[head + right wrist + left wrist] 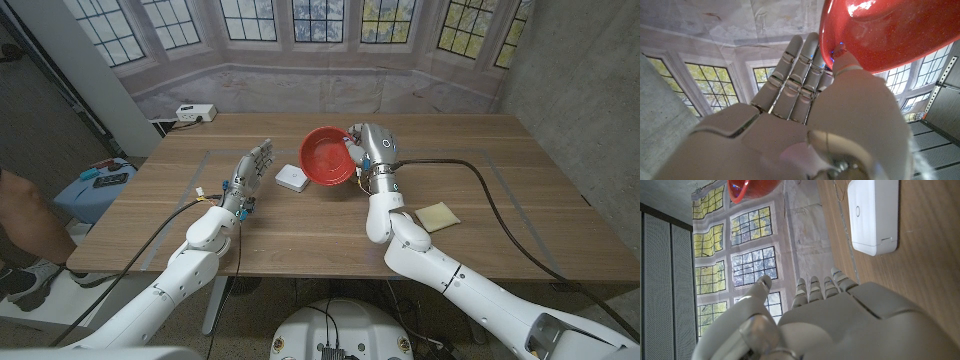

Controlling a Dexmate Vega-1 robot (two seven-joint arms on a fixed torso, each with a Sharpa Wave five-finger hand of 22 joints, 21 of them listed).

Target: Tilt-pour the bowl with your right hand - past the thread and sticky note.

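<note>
A red bowl (pixel 326 156) hangs tilted above the middle of the table, its opening turned toward me and the left. My right hand (pixel 372 150) grips its right rim; in the right wrist view the thumb presses the red bowl (pixel 890 30) against the fingers (pixel 800 70) of the right hand (pixel 805 120). A small white box (pixel 292 178) lies on the table just left of the bowl, also seen as the white box (pixel 873 215) beside the bowl (pixel 747 187). A yellow sticky note (pixel 437 216) lies to the right of my right forearm. My left hand (pixel 250 168) is empty with its fingers apart, left of the white box.
A black cable (pixel 500 200) runs across the right half of the wooden table (pixel 520 160). A white power strip (pixel 196 112) sits at the back left corner. A person's leg (pixel 20 215) and a blue object (pixel 100 185) are at the left edge.
</note>
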